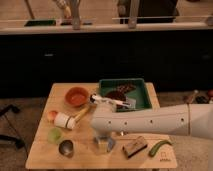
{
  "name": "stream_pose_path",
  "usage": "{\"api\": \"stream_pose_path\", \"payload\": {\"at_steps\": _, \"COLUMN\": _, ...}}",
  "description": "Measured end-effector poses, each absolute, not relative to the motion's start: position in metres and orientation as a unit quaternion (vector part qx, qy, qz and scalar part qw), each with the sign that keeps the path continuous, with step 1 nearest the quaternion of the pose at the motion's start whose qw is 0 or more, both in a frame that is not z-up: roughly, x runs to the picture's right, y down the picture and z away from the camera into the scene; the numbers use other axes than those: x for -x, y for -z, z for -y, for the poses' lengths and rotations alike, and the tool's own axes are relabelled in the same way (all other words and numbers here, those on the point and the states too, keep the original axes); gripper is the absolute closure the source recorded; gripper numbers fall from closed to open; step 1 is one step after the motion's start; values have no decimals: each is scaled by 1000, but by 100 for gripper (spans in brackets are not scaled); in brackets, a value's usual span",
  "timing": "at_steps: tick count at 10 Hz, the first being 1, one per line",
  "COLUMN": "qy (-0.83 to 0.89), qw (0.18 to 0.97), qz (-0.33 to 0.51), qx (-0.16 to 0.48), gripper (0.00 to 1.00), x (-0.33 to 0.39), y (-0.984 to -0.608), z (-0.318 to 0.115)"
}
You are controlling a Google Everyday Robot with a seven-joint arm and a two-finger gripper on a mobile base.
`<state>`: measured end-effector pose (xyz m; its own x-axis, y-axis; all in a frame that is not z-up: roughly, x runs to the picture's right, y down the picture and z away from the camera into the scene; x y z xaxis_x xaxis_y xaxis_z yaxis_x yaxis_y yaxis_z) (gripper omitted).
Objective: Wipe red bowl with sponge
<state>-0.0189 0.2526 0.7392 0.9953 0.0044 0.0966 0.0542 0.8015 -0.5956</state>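
Note:
The red bowl [76,96] sits upright at the back left of the wooden table [45,155]. The sponge [104,144], a small blue-grey block with a yellowish side, lies near the table's front middle. My white arm [150,121] reaches in from the right across the table. The gripper [102,136] hangs at its end, directly over the sponge and largely hidden by the arm. It is well in front of and to the right of the bowl.
A dark green tray [145,95] with dark items stands at the back right. A white bottle-like object [66,121], a light-green cup [55,135] and a metal cup [66,148] are at the left. A brown block [135,146] and a green vegetable [160,147] lie front right.

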Motion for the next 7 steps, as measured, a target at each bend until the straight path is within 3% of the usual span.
{"api": "stream_pose_path", "payload": {"at_steps": 7, "qy": -89, "qw": 939, "qz": 77, "qx": 322, "gripper": 20, "x": 5, "y": -763, "z": -255}}
